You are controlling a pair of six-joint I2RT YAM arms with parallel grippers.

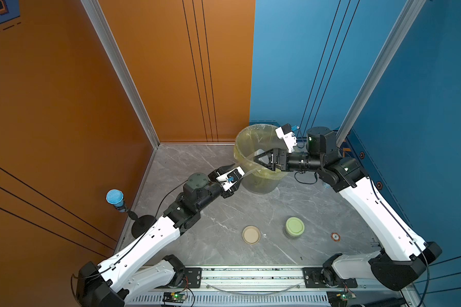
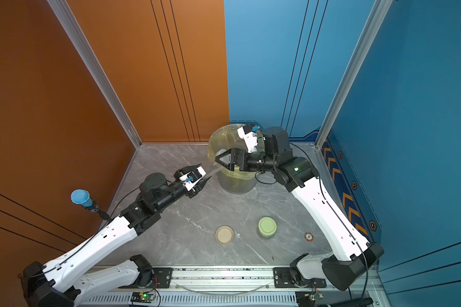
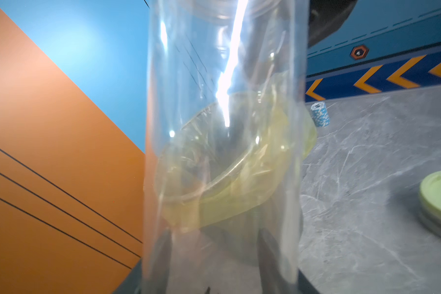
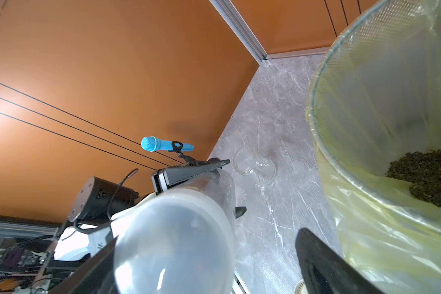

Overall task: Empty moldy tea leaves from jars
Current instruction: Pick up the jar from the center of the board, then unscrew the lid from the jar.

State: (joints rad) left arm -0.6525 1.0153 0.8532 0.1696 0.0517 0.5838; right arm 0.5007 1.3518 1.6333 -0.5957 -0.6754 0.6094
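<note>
The left gripper (image 1: pixel 237 175) is clamped on the tall clear jar (image 3: pixel 222 152), its two dark fingers (image 3: pixel 267 254) pressing the glass from either side. The jar is tilted over, its far end reaching to the rim of the bin (image 1: pixel 261 186). The right gripper (image 1: pixel 260 159) hangs over that rim with its jaws spread wide. In the right wrist view the translucent whitish lid (image 4: pixel 173 241) at the end of the jar lies between its fingers; I cannot tell whether either finger touches it. The bin is lined with a yellow bag (image 4: pixel 367 229), and the tea leaves (image 4: pixel 423 178) lie as a dark heap inside it. On the grey counter (image 1: pixel 224 212), beyond the left gripper in the right wrist view, a second clear jar (image 4: pixel 255 165) stands upright, open. Nearer the arm bases, in both top views, a beige lid (image 1: pixel 251 234) lies flat, and just beside it stands the short jar with the pale green lid (image 1: pixel 294 227). A blue microphone (image 1: pixel 115 198) stands at the counter's edge by the orange wall.
</note>
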